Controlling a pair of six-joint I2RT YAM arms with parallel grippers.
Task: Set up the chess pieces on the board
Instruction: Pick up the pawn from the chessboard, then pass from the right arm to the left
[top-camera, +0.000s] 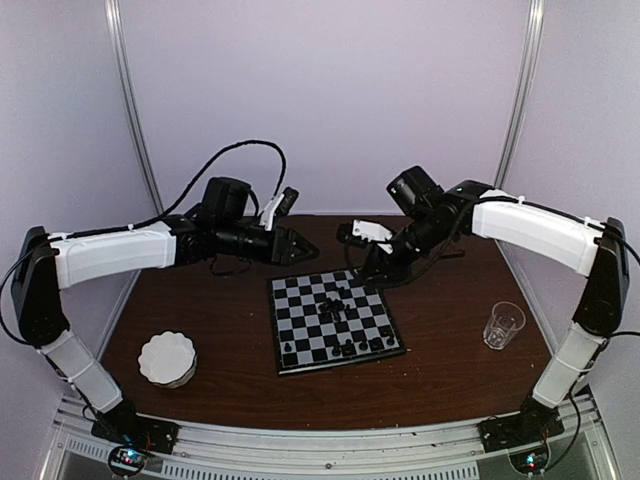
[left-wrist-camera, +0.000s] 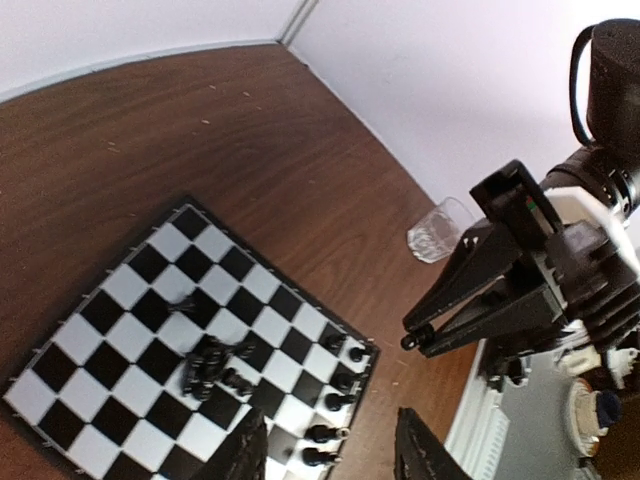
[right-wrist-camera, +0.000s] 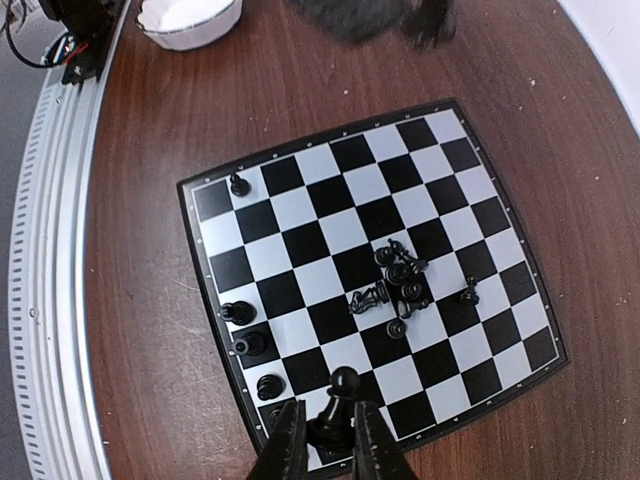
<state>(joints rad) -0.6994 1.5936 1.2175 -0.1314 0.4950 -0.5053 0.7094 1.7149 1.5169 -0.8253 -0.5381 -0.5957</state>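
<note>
The board (top-camera: 300, 330) lies flat mid-table, also in the right wrist view (right-wrist-camera: 300, 240) and the left wrist view (left-wrist-camera: 100, 310). A heap of black chess pieces (right-wrist-camera: 400, 280) lies tumbled near its middle (left-wrist-camera: 215, 365). Several more stand along one edge (right-wrist-camera: 248, 344), (top-camera: 350, 348), (left-wrist-camera: 335, 400). My right gripper (right-wrist-camera: 330, 450) is shut on a black pawn (right-wrist-camera: 342, 400), held tipped over in the air above the board's edge. From overhead it (top-camera: 368, 275) hangs over the far side. My left gripper (left-wrist-camera: 330, 455) is open and empty, raised beyond the far left corner (top-camera: 300, 247).
A round white scalloped dish (top-camera: 167, 358) sits at the near left, seen too at the top of the right wrist view (right-wrist-camera: 188, 15). A clear glass (top-camera: 503, 324) stands right of the board (left-wrist-camera: 438, 230). The table's metal rail (right-wrist-camera: 50, 300) runs along the near edge.
</note>
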